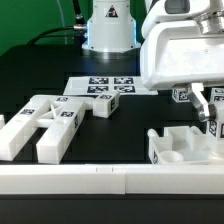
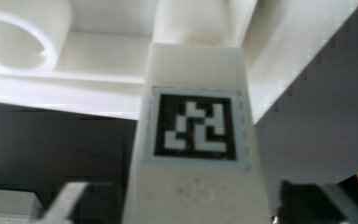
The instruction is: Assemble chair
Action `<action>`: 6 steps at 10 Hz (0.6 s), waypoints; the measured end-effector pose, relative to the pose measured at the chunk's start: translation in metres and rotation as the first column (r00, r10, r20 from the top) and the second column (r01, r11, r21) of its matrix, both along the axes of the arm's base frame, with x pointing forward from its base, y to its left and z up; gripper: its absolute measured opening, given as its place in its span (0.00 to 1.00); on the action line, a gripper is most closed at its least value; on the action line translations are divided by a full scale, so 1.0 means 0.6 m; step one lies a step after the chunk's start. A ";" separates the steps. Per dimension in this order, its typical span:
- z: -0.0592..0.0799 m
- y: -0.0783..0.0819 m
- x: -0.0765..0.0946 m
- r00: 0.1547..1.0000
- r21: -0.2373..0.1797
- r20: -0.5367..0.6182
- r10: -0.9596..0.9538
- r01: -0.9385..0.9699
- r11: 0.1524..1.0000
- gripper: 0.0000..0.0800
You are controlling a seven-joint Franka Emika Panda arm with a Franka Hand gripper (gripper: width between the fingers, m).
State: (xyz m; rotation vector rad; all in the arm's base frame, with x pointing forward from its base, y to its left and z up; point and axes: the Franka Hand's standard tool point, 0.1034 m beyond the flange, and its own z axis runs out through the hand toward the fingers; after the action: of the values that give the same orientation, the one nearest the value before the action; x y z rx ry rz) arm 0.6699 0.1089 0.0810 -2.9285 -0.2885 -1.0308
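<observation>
Only a small part of the chair looks put together so far. In the exterior view, on the exterior view's left, a group of loose chair pieces (image 1: 48,125), chunky white slotted panels and bars with black-and-white tags, lies flat on the dark bench (image 1: 140,125), joined to nothing that can be seen. Behind them rests the marker board (image 1: 100,86). On the exterior view's right sits a holed chair block (image 1: 180,148), and the gripper (image 1: 207,115) is around the top of a bar standing at its right side. The wrist view shows a tagged bar (image 2: 199,90) running straight away from the camera toward that block, beside one of its round holes; whether the bar is fully seated there cannot be told. The gripper's two fingers (image 2: 78,203) appear spread, one on each side of the bar with a dark gap showing, so nothing seems pinched. Judging from this, one bar may be placed, while the pieces on the left are yet to be fetched and fitted, so most of the assembly remains.
</observation>
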 end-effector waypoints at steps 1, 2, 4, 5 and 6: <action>0.000 0.000 0.000 1.000 -0.001 -0.001 0.001 -0.001 1.000 0.79; -0.001 0.000 0.000 1.000 -0.003 -0.001 0.003 -0.003 1.000 0.79; -0.001 0.000 0.000 1.000 -0.006 -0.001 0.007 -0.007 1.000 0.80; 0.003 -0.004 0.000 1.000 -0.011 -0.010 0.010 -0.010 1.000 0.81; 0.014 -0.008 0.002 1.000 -0.012 -0.010 0.008 -0.008 1.000 0.81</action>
State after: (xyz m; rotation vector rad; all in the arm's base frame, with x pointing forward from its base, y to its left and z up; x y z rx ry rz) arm 0.6711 0.1041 0.0895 -2.9396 -0.3075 -1.0161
